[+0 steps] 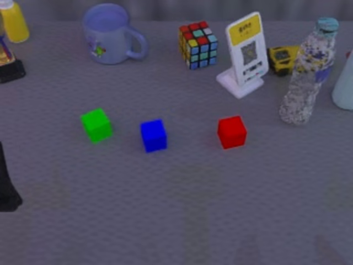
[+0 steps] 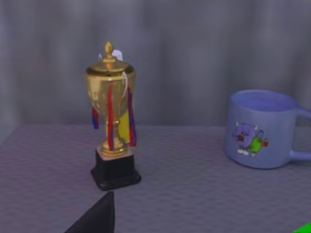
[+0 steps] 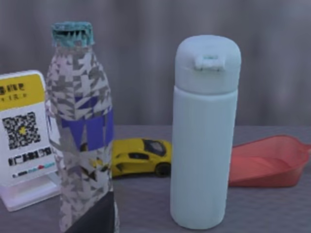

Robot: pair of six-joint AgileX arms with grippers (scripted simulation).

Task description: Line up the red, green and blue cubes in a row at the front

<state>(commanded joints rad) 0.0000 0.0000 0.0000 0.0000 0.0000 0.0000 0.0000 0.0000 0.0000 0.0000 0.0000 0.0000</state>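
Three small cubes sit apart in a loose row across the table's middle: the green cube on the left, the blue cube in the centre, the red cube on the right. My left arm is parked at the table's left edge. Its gripper is open and empty, showing one dark finger. A corner of the green cube shows beside it. My right gripper is outside the top view. It is open with one dark finger showing, and it holds nothing.
Along the back stand a gold trophy, a blue mug, a multicoloured puzzle cube, a QR-code sign, a yellow toy car, a patterned bottle, a pale flask and a red scoop.
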